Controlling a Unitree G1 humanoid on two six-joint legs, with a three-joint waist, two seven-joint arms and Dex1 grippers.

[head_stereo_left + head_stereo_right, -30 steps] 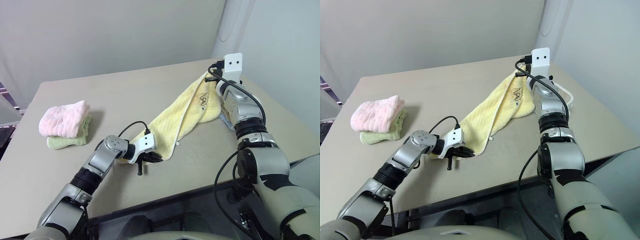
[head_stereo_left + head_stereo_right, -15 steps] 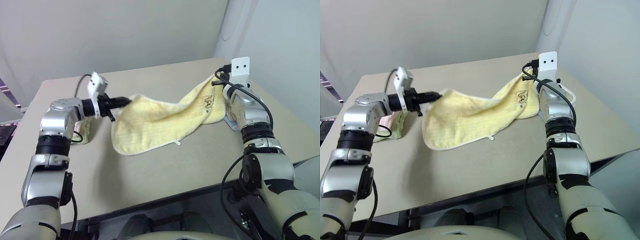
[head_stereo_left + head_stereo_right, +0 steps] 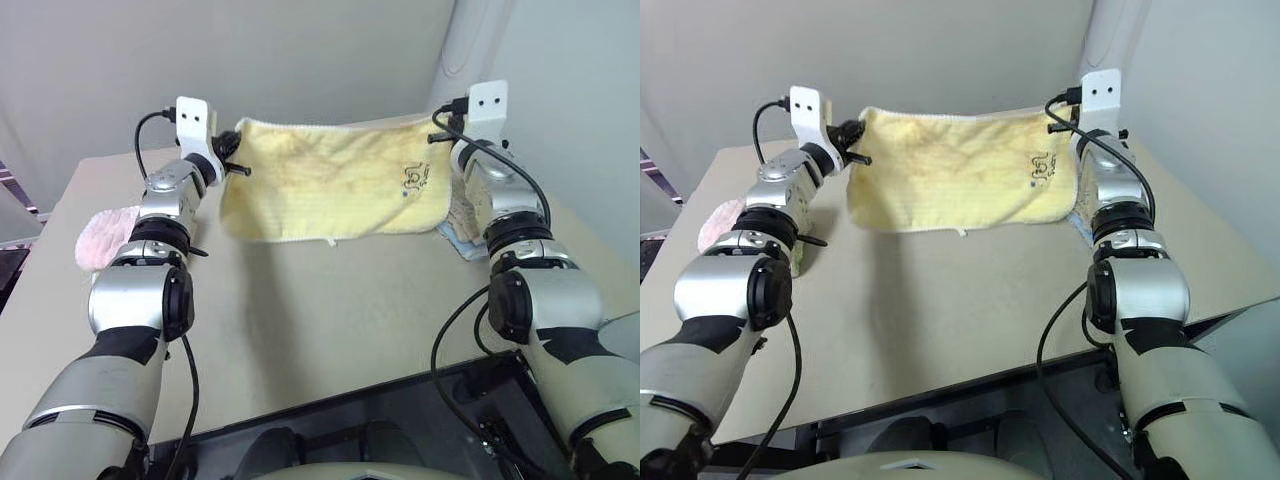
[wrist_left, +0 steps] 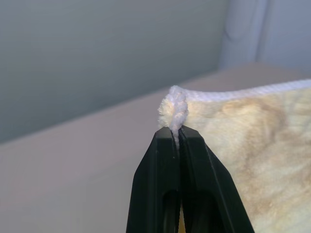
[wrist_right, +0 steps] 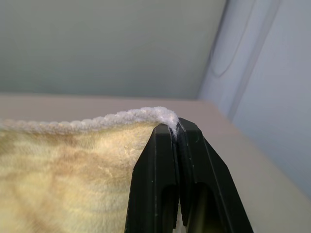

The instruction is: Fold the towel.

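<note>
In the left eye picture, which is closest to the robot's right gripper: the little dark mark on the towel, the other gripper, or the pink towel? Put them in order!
From the right gripper:
1. Dark embroidered mark, just beside it on the yellow towel.
2. Left gripper, at the towel's opposite top corner.
3. Pink towel, farthest, down on the table's left side.

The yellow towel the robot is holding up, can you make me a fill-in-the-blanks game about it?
1. The yellow towel hangs between ____ tools, one at each top corner.
2. The left tool is ____ on the towel's white edge.
3. The small dark mark sits near the ____ tool.
4. The folded towel on the table is ____.

Missing words: two; shut; right; pink
</note>
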